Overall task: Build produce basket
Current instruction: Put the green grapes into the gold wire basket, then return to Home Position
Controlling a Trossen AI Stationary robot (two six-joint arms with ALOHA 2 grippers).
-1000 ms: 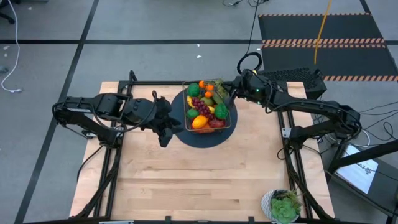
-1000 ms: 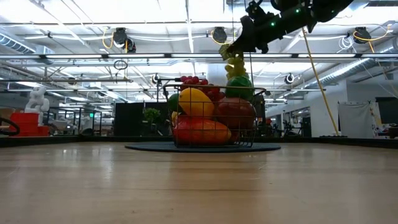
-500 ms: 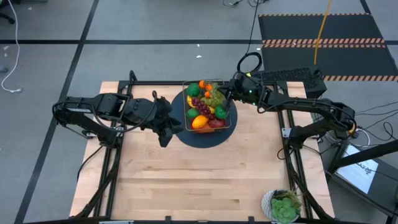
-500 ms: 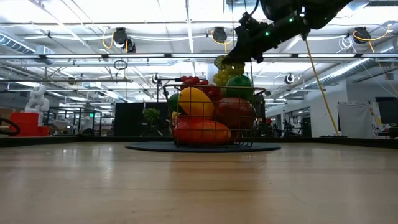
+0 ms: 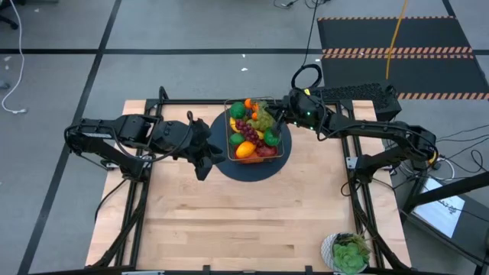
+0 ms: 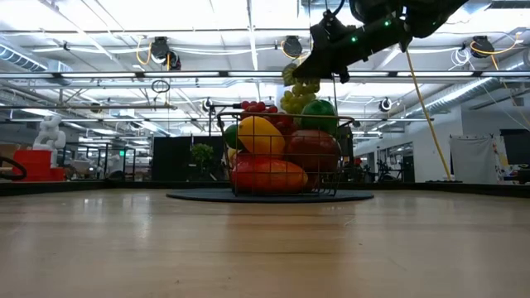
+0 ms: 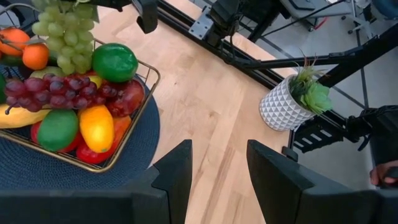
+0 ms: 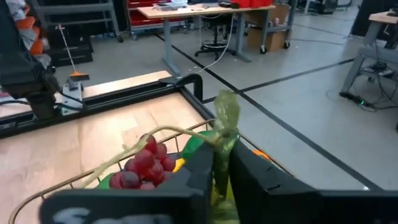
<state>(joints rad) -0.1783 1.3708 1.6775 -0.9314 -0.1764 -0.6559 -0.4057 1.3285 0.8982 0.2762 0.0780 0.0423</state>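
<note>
The wire basket (image 5: 229, 130) stands on a round dark-blue mat (image 5: 256, 169) at the table's far middle. It is piled with toy produce: oranges, limes, purple grapes (image 7: 74, 87), a mango (image 7: 97, 127) and red fruit. My right gripper (image 5: 276, 116) is over the basket's right part, shut on a bunch of green grapes (image 6: 296, 89). My left gripper (image 5: 205, 150) is open and empty just left of the mat, high over the table. My right gripper pinches the green grapes' stem end (image 8: 225, 121) between its two fingers, coming from the table's right and slanting down. The bunch hangs below the fingers over the piled fruit, next to a lime (image 7: 115, 62). I cannot tell whether its lower end touches the pile.
A leafy green plant in a white pot (image 5: 349, 252) stands at the table's near right corner. Bare wood lies between the mat and the near edge. Frame rails run along the table's left and right sides.
My right gripper has carried the green grapes toward the table's left, from the basket's right rim to over the piled fruit, and a little lower. The bunch still hangs below the fingers.
</note>
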